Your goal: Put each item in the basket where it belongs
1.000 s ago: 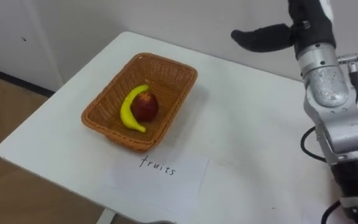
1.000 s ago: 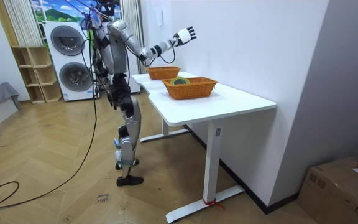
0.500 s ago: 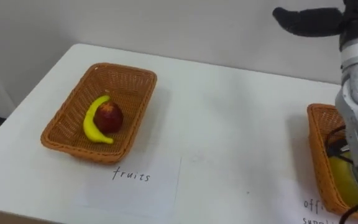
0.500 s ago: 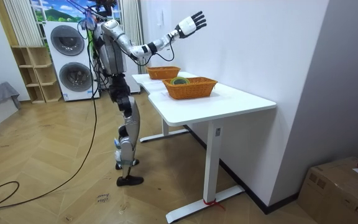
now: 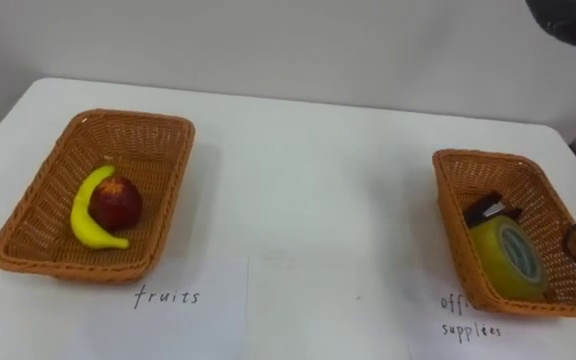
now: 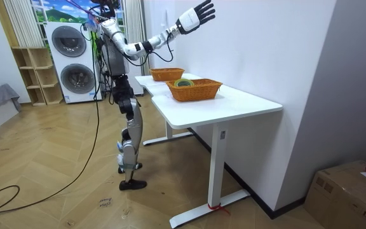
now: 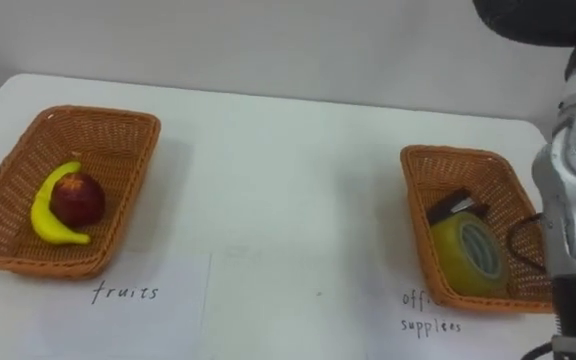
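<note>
As I judge it, the main risk is the right hand (image 6: 199,13). It is raised high above the white table (image 5: 308,180), fingers spread and holding nothing, and its arm comes down just beside the right-hand basket (image 5: 468,158). A careless sweep downward could catch that wicker rim and shove or tip the basket, spilling what is already sorted. The left-hand basket (image 5: 128,120) sits well apart, out of that path.

Both baskets are shallow, brown and woven, and probably light enough to slide easily. The biggest piece is a fat yellow roll of tape (image 5: 508,255) in the right-hand basket. In the left-hand basket a curved yellow banana (image 5: 86,215) wraps round a red apple (image 5: 116,203). Smallest is a dark item (image 5: 486,210) touching the tape, which I cannot identify.
</note>
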